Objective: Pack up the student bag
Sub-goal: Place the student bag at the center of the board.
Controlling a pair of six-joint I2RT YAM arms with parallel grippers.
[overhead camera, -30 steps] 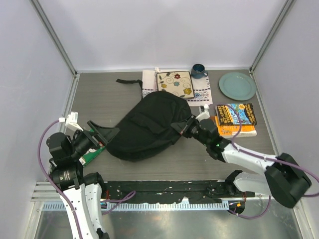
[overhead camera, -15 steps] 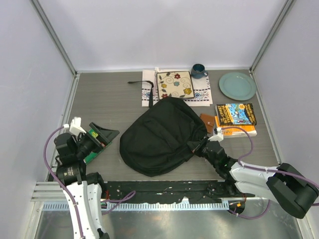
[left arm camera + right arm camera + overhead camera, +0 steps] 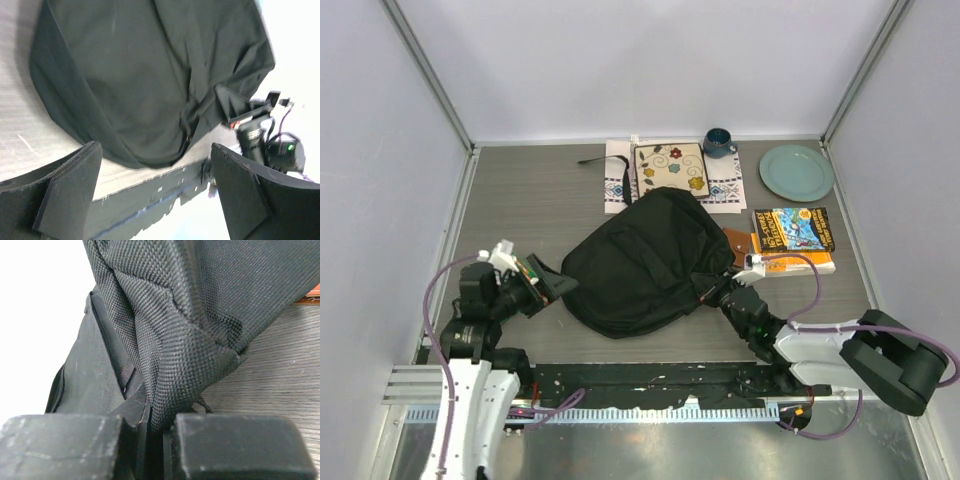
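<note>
Bag (image 3: 640, 265) lies on tabletop (image 3: 540, 200). Right tool (image 3: 717, 293) pinches fabric fold at bag's right edge; left tool (image 3: 545, 287) spread, just left of bag. Risk: thin fold slips free under pull; bag drags books (image 3: 793, 240) beside it.

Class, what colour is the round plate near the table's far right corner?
Pale blue-green plate, clearest in the top external view.

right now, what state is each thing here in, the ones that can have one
student bag: lying slumped on the table, right edge pinched; zip state cannot tell
right gripper: jaws shut on a fold of the student bag
left gripper: jaws open, holding nothing
blue mug: upright
green plate: flat, nothing on it
top book: closed, on an orange book
</note>
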